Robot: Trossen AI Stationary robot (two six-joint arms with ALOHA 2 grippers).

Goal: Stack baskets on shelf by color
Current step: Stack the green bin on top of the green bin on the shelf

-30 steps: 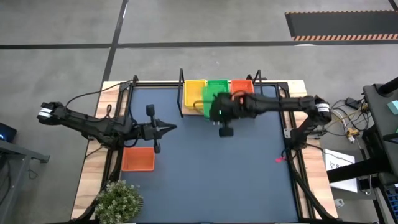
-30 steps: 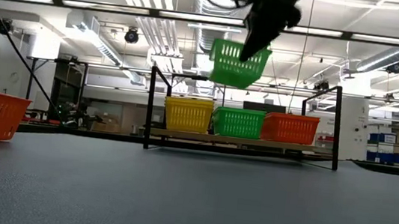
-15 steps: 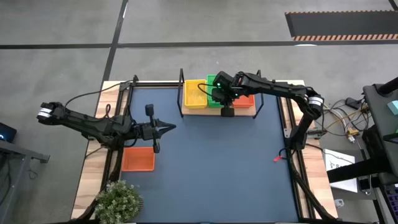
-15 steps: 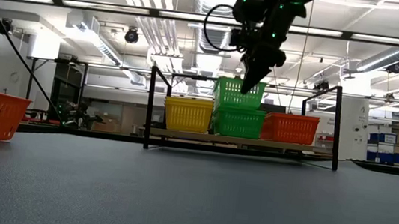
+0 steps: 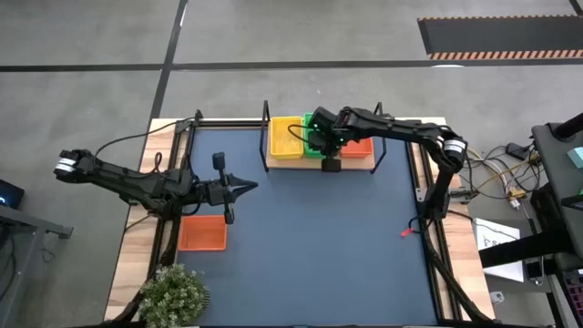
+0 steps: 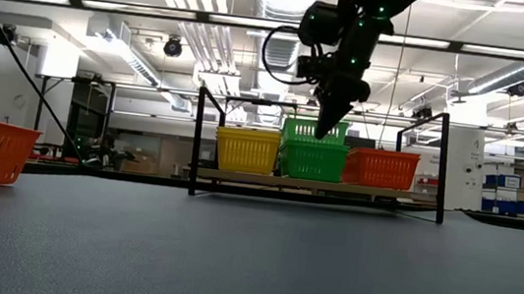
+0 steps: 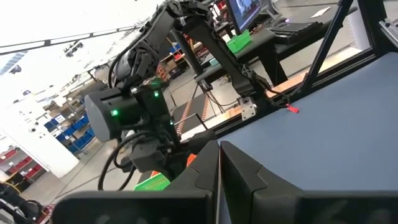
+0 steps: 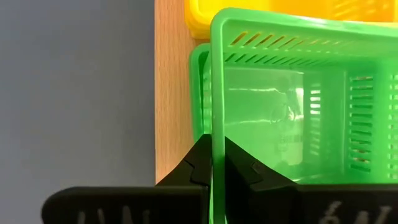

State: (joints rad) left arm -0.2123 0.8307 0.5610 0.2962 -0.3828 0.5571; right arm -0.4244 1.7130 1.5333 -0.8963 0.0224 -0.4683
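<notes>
My right gripper (image 5: pixel 321 146) is over the middle of the shelf (image 6: pixel 317 185), shut on a green basket (image 6: pixel 315 130). That basket sits partly inside another green basket (image 6: pixel 313 161) standing on the shelf board. A yellow basket (image 5: pixel 285 137) is on the shelf's left and a red-orange basket (image 5: pixel 360 148) on its right. One more red-orange basket (image 5: pixel 201 233) stands on the table near the left edge. My left gripper (image 5: pixel 250 187) hovers shut just beyond that basket, touching nothing. My right gripper pinches the upper green basket's near-side wall at its rim (image 8: pixel 216 127), with one finger (image 8: pixel 200 165) outside and one finger (image 8: pixel 241 169) inside. The fingers come from above, pointing down. The basket is level, its lower part nested in the green basket (image 8: pixel 198 93) beneath.
Black posts (image 6: pixel 196 139) stand at the shelf's ends. A potted plant (image 5: pixel 173 290) sits at the table's near left corner. The blue tabletop (image 5: pixel 310 246) lies between the shelf and the near edge.
My right gripper carried the green basket from above the table toward the far edge and down onto the shelf. The basket hung tilted in the air a second ago; now it is level and set into the green basket on the shelf.
</notes>
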